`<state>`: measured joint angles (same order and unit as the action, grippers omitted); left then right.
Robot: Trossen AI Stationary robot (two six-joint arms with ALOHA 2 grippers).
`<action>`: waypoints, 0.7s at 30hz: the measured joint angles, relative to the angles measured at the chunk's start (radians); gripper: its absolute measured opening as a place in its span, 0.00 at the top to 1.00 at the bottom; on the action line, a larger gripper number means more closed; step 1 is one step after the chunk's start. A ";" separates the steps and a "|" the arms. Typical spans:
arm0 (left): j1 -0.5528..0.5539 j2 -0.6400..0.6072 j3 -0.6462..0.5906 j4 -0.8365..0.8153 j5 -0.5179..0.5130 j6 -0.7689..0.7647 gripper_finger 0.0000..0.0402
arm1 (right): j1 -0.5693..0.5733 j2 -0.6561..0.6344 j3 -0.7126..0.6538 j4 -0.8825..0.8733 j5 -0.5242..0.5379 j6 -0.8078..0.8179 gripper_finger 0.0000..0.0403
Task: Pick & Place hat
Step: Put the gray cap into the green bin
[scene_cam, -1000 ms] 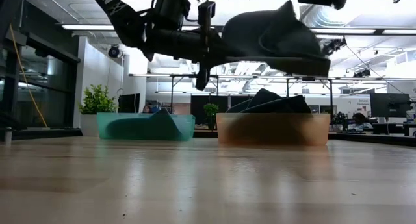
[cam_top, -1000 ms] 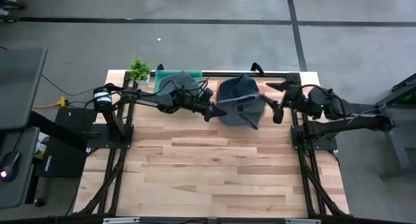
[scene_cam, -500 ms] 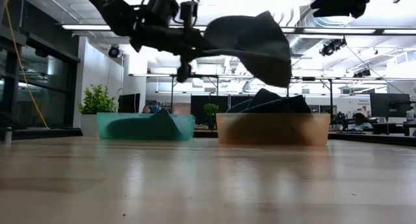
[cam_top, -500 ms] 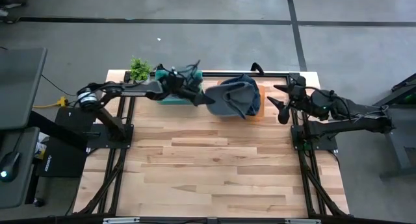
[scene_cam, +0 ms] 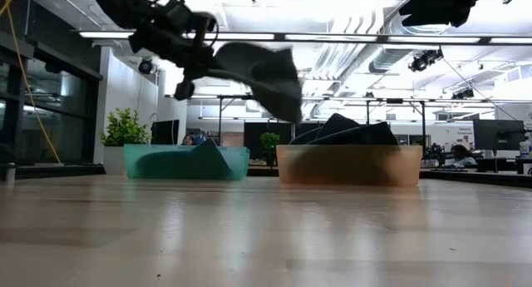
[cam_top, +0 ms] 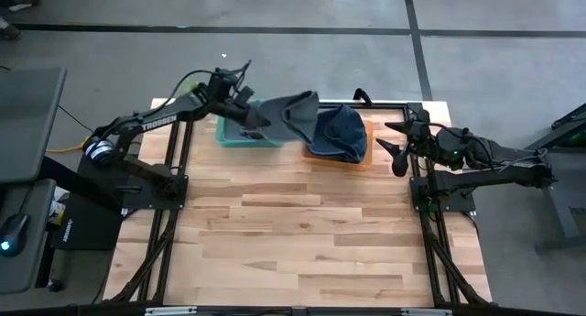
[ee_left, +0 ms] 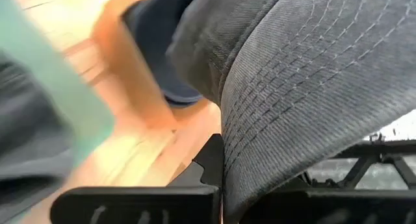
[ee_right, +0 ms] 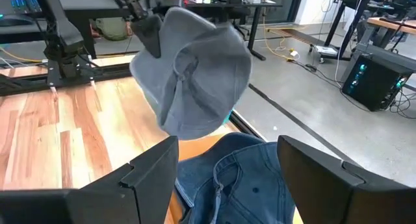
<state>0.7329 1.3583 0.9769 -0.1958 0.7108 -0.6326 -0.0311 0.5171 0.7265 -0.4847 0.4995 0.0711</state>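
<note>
Wooden table [cam_top: 302, 234], near portion bare in the high view. Farther back, along the far edge: teal bin [cam_top: 240, 136] holding dark fabric, orange bin [cam_top: 359, 149] just beside it holding a blue denim hat [cam_top: 337, 133].

Left claw [cam_top: 259, 122] raised above the teal bin, clamped on the brim of a grey hat [cam_top: 295, 116]. Grey hat held in the air, hanging over the gap between the two bins, clear of both in the low view; stitched brim pinched between the fingers in the left wrist view.

Right claw [cam_top: 396, 149] at the table's right edge, beside the orange bin, fingers spread apart, holding nothing.

Small green plant [cam_top: 196, 97] at the far left corner.
</note>
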 joint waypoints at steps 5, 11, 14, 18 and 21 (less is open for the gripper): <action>0.094 -0.003 -0.001 -0.045 0.024 -0.011 0.99 | 0.000 0.000 -0.005 -0.002 0.000 0.005 0.36; 0.178 -0.002 -0.001 -0.108 0.006 -0.027 0.99 | 0.000 0.018 -0.005 -0.006 -0.001 0.007 0.36; 0.209 -0.002 -0.001 -0.153 0.006 -0.022 0.99 | 0.000 0.035 -0.005 -0.005 0.000 0.003 0.36; 0.239 0.010 -0.001 -0.213 -0.007 -0.014 0.99 | 0.000 0.063 -0.005 -0.005 -0.002 -0.002 0.36; 0.247 0.030 -0.001 -0.246 -0.012 -0.012 0.99 | 0.000 0.078 -0.005 -0.006 -0.003 -0.004 0.36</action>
<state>0.9802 1.3883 0.9756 -0.4415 0.6990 -0.6444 -0.0311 0.5955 0.7212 -0.4903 0.4967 0.0676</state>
